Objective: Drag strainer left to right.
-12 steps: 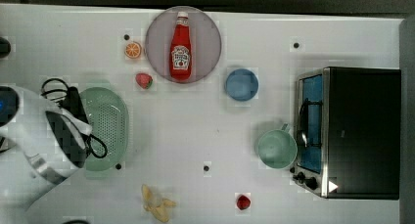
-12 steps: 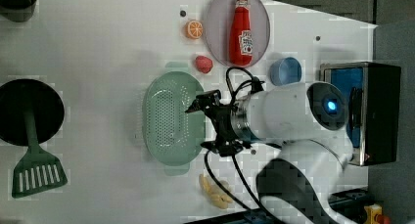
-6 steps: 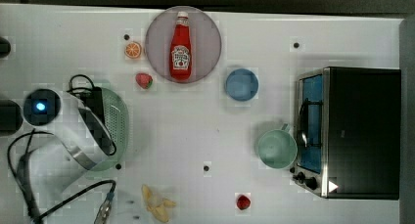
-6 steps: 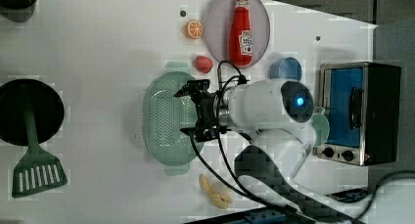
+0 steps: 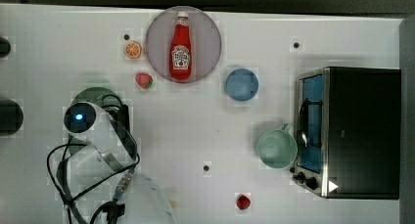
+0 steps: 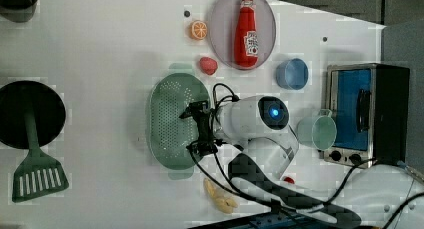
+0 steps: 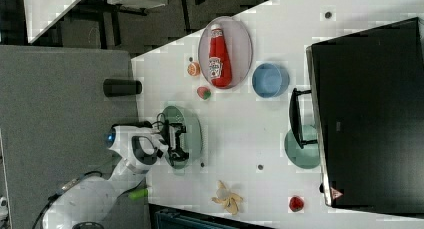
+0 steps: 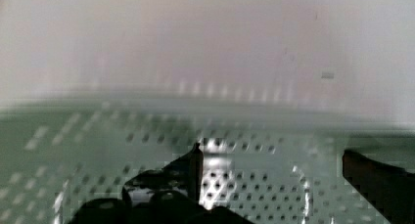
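- The gripper [image 6: 196, 129] is hovering over the strainer [image 6: 170, 121] with its 2 fingers [image 8: 188, 172] spread wide, gripping nothing.
- The strainer is sitting left of the mint cup [image 6: 317, 131] in the left view.

The robot arm [image 6: 250, 119] has swung further across the white table and dipped lower over the green strainer [image 6: 172, 121]. In the top view, its white body now covers most of the strainer, where a second ago much of the perforated bowl still showed. In the left view, the gripper [image 6: 197, 129] has moved from beside the strainer's right rim to over its inside, fingers spread wide apart as before.
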